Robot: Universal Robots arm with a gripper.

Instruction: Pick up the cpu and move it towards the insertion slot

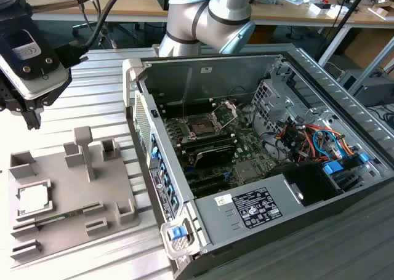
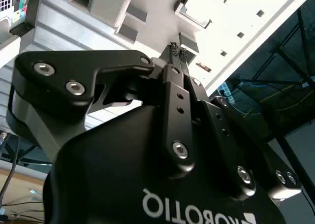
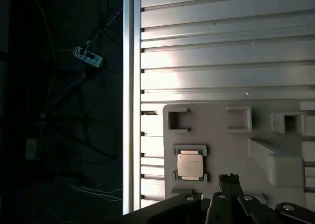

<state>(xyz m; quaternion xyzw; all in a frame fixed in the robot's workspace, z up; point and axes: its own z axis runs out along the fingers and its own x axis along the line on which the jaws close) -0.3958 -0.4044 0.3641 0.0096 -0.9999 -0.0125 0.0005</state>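
Claw (image 2: 177,50): the two fingertips are seen pressed together in the second wrist view, with nothing held between them. In the exterior view the claw (image 1: 31,117) is held clear above the ribbed metal table (image 1: 98,89), at the exterior view's left, near the far end of the grey fixture block (image 1: 74,212). No contact with the block is noted.

Cpu (image 3: 191,165): it is seated flat in a square framed nest on the fixture block, pale metal top upward and not gripped. In the first wrist view the claw tips appear just beside it. In the exterior view the cpu (image 1: 32,197) is found toward the block's left side.

Insertion slot (image 1: 200,127): it is located on the motherboard inside the open computer case (image 1: 246,206), to the exterior view's right of the fixture block and well apart from the cpu. Its metal bracket (image 1: 226,111) is seen swung up. The arm (image 1: 209,15) is seen behind the case.
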